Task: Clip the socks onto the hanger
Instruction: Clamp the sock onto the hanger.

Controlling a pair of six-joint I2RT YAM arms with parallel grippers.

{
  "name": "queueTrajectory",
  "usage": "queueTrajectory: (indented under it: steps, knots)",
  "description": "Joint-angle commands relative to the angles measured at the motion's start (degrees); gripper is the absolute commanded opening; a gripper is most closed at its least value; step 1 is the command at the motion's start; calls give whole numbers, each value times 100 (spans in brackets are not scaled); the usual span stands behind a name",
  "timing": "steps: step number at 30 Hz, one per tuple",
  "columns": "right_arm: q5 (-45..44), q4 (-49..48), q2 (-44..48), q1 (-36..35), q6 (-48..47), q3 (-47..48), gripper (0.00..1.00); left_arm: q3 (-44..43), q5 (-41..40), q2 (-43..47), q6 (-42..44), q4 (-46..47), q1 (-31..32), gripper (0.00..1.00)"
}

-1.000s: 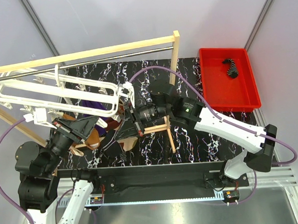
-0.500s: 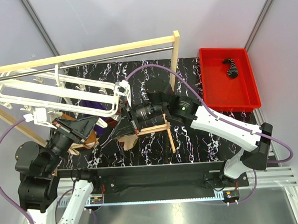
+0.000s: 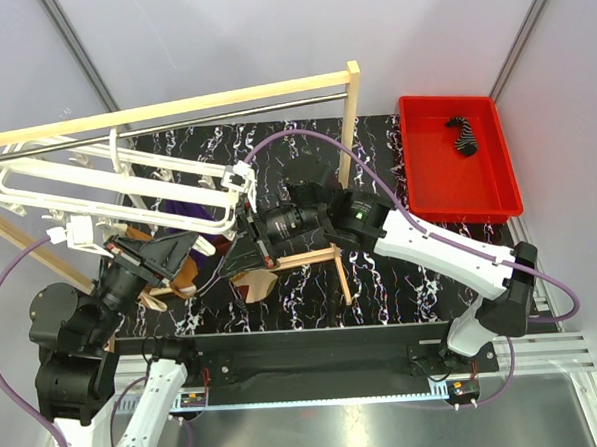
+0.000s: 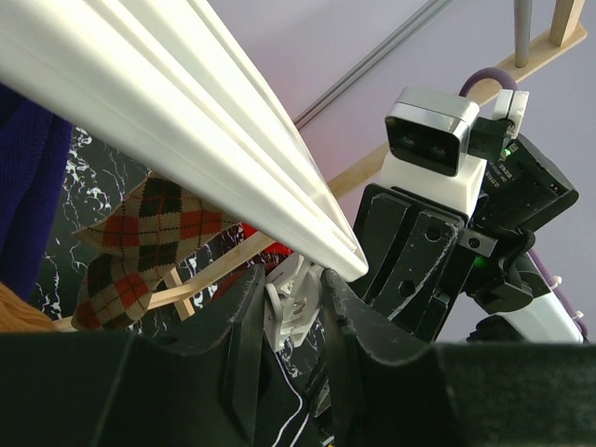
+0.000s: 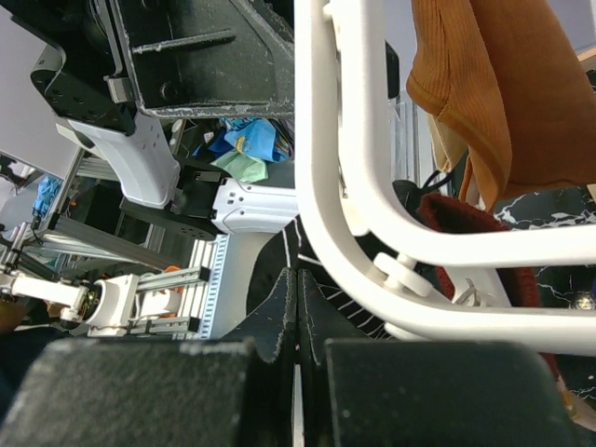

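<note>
The white hanger (image 3: 106, 183) hangs at the left, with a purple sock (image 3: 182, 205) and an orange-brown one (image 3: 186, 279) under it. My left gripper (image 4: 291, 276) is shut on one of its white clips (image 4: 296, 312) below the hanger bar (image 4: 186, 112). My right gripper (image 5: 298, 279) is shut, its tips pinching the edge of a black sock with thin white stripes (image 5: 275, 265) just under the hanger's corner (image 5: 354, 186). That sock's fabric (image 4: 283, 413) shows right below the clip. In the top view both grippers meet near the hanger's right end, the right gripper (image 3: 247, 241) facing left.
A red tray (image 3: 436, 176) at the back right holds another black striped sock (image 3: 463, 135). A wooden frame (image 3: 172, 108) with a metal rod (image 3: 223, 117) carries the hanger. An argyle sock (image 4: 149, 233), an orange sock (image 5: 484, 84) and a dark red one (image 5: 466, 233) hang nearby.
My right arm has slid left, bringing its gripper and the black sock closer to the hanger's right end and the held clip. The left arm has stayed put.
</note>
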State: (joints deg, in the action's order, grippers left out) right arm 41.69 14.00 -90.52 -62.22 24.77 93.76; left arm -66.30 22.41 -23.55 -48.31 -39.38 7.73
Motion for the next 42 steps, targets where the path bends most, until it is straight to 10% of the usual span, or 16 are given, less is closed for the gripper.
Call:
queueTrajectory:
  steps: [1, 42]
  knots:
    - [58, -205, 8, -54, -104, 292, 0, -111, 281, 35, 50, -211, 36, 0]
    - [-21, -187, 166, -63, -192, 222, 0, -128, 263, 52, 41, -255, 36, 0]
